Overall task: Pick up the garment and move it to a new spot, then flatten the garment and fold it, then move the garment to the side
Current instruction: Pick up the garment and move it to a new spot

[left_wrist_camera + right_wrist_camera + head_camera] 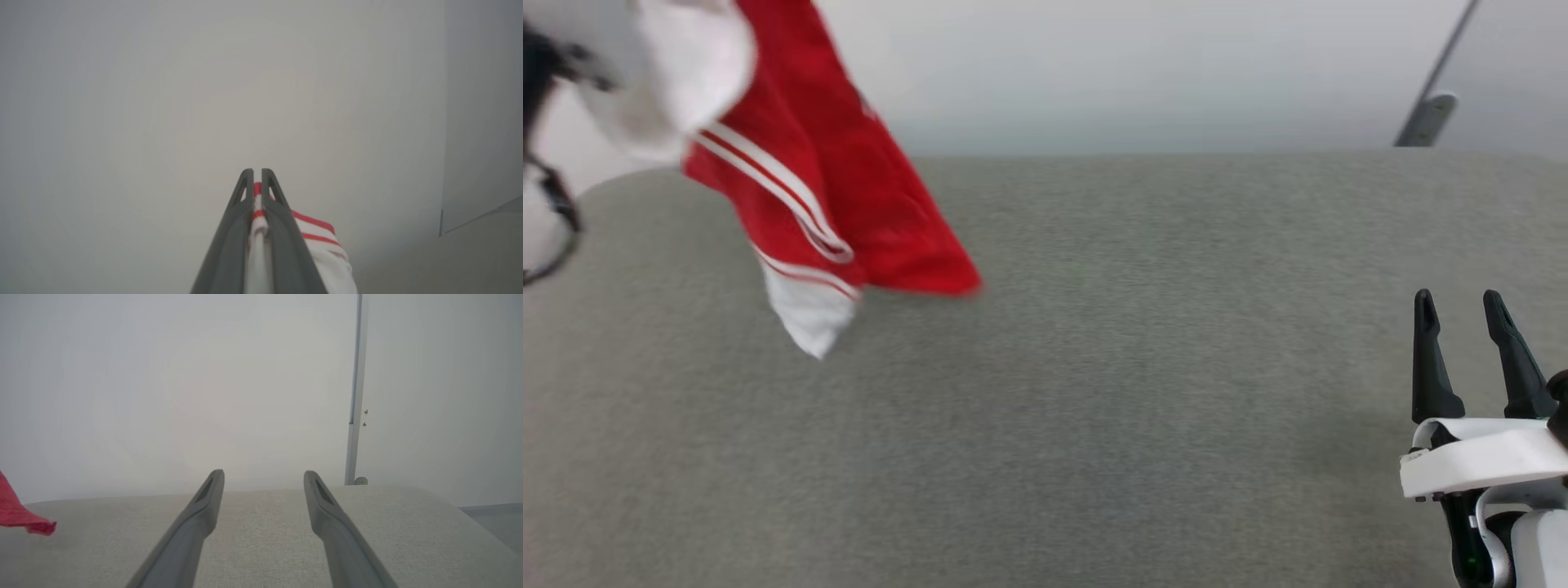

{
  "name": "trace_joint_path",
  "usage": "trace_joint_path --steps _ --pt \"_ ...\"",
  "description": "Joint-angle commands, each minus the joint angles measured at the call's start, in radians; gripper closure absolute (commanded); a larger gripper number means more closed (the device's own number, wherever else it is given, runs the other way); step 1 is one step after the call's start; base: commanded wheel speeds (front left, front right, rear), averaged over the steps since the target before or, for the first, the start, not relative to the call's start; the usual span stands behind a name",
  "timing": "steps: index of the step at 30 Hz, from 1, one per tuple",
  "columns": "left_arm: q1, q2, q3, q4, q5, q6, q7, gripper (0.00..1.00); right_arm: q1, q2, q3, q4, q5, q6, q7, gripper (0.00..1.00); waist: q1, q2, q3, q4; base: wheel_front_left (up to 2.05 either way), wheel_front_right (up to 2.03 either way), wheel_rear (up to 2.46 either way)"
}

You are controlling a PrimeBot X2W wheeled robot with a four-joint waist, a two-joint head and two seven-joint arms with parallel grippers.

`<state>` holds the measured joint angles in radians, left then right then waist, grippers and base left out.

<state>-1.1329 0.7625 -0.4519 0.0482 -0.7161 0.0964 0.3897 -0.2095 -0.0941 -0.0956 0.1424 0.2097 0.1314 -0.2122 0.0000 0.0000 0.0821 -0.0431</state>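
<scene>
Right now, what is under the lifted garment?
Grey fabric surface. The garment, pinched in the left end effector, hides the patch behind it; whether its lowest tip touches down is unclear.

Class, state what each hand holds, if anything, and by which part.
The left hand pinches the red jersey T-shirt by a white sleeve's striped trim; the right hand holds nothing.

No words, numbers or signs are showing clearly enough to read. The garment (849, 204) is hanging up with its red cloth and white stripes facing us, and it is looking blurry.
</scene>
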Motion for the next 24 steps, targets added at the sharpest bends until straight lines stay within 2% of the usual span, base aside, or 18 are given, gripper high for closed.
trace_joint_path --steps 1,7,13,18,24 --pt "0.007 -0.015 -0.013 -0.026 0.0 0.013 0.014 1.0 0.018 0.004 -0.008 0.002 -0.005 -0.001 -0.007 0.0 0.0 0.0 0.004 -0.057 0.0 0.0 0.0" --pt "0.022 -0.061 -0.057 -0.109 -0.014 0.025 0.056 1.0 0.029 0.017 -0.019 0.007 -0.011 -0.001 -0.016 0.0 0.0 0.0 0.02 -0.116 0.0 0.0 0.0" --pt "0.06 -0.103 -0.097 -0.174 -0.019 0.047 0.076 1.0 0.035 0.027 -0.019 0.015 -0.009 -0.001 -0.025 0.0 0.0 0.0 0.035 -0.149 0.0 0.0 0.0" --pt "0.149 -0.131 -0.153 -0.207 -0.035 0.072 0.1 1.0 0.038 0.033 -0.01 0.03 0.0 -0.001 -0.034 0.0 0.0 0.0 0.045 -0.165 0.0 0.0 0.0" --pt "0.297 -0.133 -0.199 -0.191 -0.074 0.108 0.119 1.0 0.036 0.04 0.004 0.052 0.013 -0.001 -0.042 0.0 0.0 0.0 0.053 -0.175 0.0 0.0 0.0"
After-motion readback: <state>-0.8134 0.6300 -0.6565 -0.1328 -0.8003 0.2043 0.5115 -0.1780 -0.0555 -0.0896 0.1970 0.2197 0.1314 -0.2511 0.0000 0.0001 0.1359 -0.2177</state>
